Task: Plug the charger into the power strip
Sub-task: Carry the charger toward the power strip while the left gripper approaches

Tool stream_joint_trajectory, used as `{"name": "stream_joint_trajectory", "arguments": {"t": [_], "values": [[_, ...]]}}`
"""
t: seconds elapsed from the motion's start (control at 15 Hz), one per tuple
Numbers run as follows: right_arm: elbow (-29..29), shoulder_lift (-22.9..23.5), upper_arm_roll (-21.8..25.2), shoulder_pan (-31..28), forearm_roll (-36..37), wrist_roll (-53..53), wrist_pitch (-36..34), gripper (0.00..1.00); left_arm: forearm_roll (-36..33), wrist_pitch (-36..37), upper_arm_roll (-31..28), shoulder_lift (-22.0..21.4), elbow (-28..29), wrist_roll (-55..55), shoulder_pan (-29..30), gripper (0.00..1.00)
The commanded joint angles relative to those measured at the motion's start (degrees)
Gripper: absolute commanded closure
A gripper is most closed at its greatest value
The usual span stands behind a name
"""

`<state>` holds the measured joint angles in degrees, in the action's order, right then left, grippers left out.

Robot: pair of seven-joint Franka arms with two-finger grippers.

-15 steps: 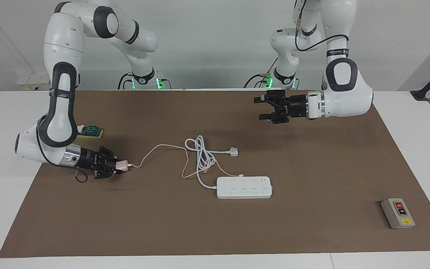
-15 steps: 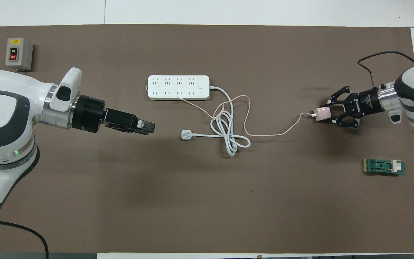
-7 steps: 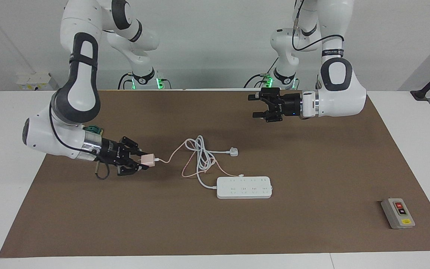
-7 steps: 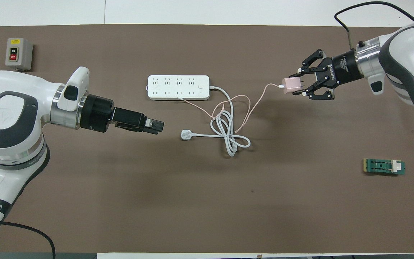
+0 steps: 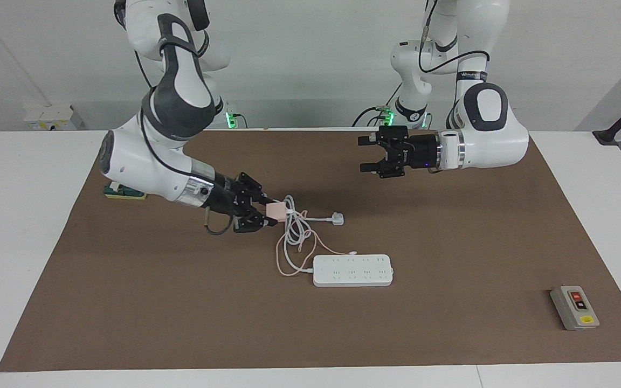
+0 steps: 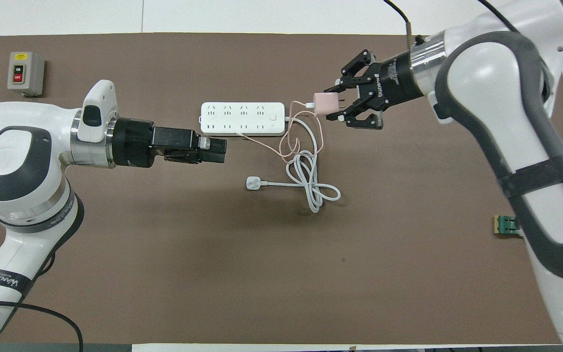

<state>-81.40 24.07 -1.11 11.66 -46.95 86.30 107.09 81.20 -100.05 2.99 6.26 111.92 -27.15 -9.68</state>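
Note:
The pale pink charger (image 5: pixel 275 210) (image 6: pixel 324 103) is held in my right gripper (image 5: pixel 270 212) (image 6: pixel 333 104), which is shut on it above the mat, over the coiled white cord by the strip's cord end. Its thin pink cable (image 5: pixel 288 265) (image 6: pixel 287 142) loops down onto the mat and ends at the power strip (image 5: pixel 352 270) (image 6: pixel 242 119). The strip lies flat in the middle of the mat. My left gripper (image 5: pixel 367 154) (image 6: pixel 218 150) is open and empty, held level above bare mat, apart from the strip.
A white three-pin plug (image 5: pixel 336 219) (image 6: pixel 253 183) and its coiled thick cord (image 5: pixel 294 229) (image 6: pixel 311 181) lie nearer to the robots than the strip. A grey button box (image 5: pixel 574 307) (image 6: pixel 25 73) sits at the left arm's end. A small green part (image 5: pixel 124 192) (image 6: pixel 506 225) lies at the right arm's end.
My right gripper has carried the charger from the right arm's end toward the middle, up to the strip's cord end; the pink cable has bunched up. My left gripper moved slightly toward the strip.

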Motion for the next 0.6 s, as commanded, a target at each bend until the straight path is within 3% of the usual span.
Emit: {"name": "stream_joint_trajectory", "arguments": {"t": [0.0, 0.13, 0.53], "values": [[1.33, 0.71, 0.32, 3.71, -1.57, 2.11, 3.11, 1.0, 2.38, -5.41, -0.79, 1.72, 0.06, 0.08, -2.63, 0.0], [1.24, 0.71, 0.32, 6.17, -1.65, 3.34, 5.14, 1.0, 5.8, -4.89, -0.62, 4.98, -1.7, -0.19, -2.71, 0.0], [1.24, 0.8, 0.32, 8.55, -1.83, 7.3, 5.58, 1.0, 6.78, -5.51, -0.26, 5.86, -1.62, -0.54, -3.59, 0.0]]}}
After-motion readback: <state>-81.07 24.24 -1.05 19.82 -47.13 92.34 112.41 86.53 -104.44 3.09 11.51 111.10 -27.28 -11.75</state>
